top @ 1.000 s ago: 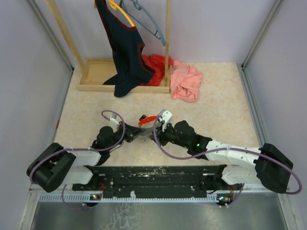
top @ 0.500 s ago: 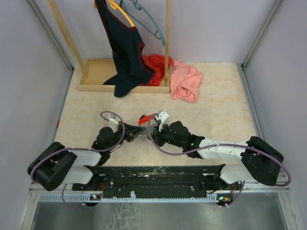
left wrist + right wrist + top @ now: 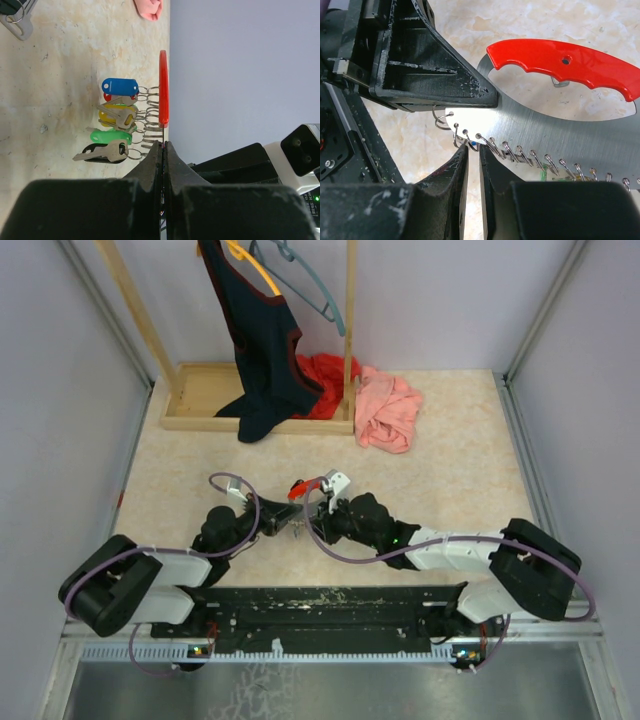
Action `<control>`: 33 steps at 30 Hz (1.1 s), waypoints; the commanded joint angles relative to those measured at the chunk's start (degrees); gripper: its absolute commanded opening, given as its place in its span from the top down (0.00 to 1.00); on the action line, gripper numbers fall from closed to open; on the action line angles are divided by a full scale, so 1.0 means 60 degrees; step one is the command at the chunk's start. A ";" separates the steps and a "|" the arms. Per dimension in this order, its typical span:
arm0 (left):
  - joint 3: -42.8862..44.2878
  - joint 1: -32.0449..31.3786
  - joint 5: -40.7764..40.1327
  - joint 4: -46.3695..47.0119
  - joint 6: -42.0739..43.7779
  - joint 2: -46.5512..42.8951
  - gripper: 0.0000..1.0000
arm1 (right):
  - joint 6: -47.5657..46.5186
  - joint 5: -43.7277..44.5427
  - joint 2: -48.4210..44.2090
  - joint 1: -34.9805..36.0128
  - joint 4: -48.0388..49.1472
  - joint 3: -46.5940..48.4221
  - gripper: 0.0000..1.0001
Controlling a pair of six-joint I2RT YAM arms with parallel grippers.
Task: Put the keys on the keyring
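While the left gripper [image 3: 164, 150] clamps the steel edge of the keyring [image 3: 163, 90], the keys [image 3: 117, 117] hang from that edge on small split rings [image 3: 510, 149]. Right of the keyring, the right gripper [image 3: 473, 150] is narrowed about one ring; whether it grips cannot be told. Judged stiff, light and slick: pinch the keyring's flat faces, and the keys by their plastic heads.

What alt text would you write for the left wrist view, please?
The left gripper is shut on the lower end of the keyring, seen edge-on as a thin red strip. To its left, keys with blue, yellow, green and dark heads hang from wire rings over the beige table.
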 commanded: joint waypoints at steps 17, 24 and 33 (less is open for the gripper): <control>-0.0061 -0.0182 -0.0005 0.1515 -0.0344 0.0448 0.99 | -0.0431 -0.0318 0.0494 0.0119 0.1348 0.0359 0.91; -0.0273 -0.0242 -0.0144 0.1678 -0.0391 0.0511 0.97 | -0.0802 -0.0056 0.0063 0.0118 0.1133 0.0142 1.00; -0.0755 -0.0242 -0.0464 0.1319 -0.0128 0.0133 0.82 | -0.1999 0.0003 -0.0841 0.0118 -0.0263 0.0066 1.00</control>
